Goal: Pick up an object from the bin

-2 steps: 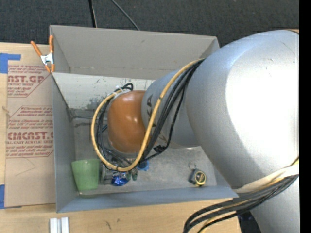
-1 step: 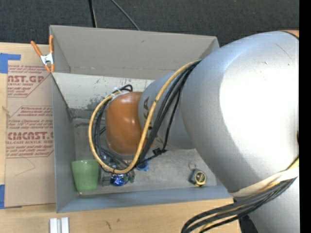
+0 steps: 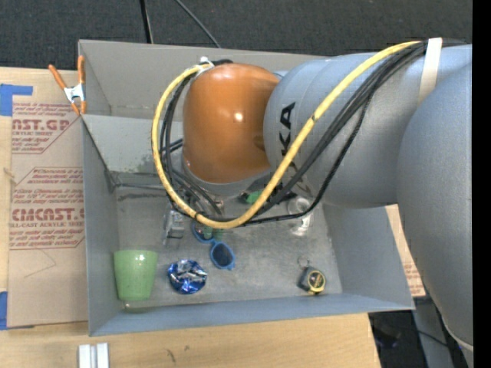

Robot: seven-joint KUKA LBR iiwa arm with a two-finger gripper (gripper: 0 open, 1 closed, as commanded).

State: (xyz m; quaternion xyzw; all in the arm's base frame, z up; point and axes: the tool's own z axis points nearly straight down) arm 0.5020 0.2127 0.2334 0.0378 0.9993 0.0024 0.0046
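Note:
The dark body of my gripper [image 3: 196, 204] shows just under the arm's orange cover, low over the middle of the bin floor. Right below it lies one lens of a pair of blue sunglasses, partly hidden by the cables. A little nearer the front wall sits their other lens, dark and round. A crumpled blue and silver foil ball [image 3: 186, 276] rests to the front left of that. What lies directly under the gripper is hidden.
A pale green cup [image 3: 135, 274] lies in the front left corner. A small black and yellow tape measure [image 3: 312, 280] sits front right. A clear glassy thing [image 3: 301, 211] and a green bit [image 3: 249, 198] peek out beneath the arm, which covers the bin's back and right.

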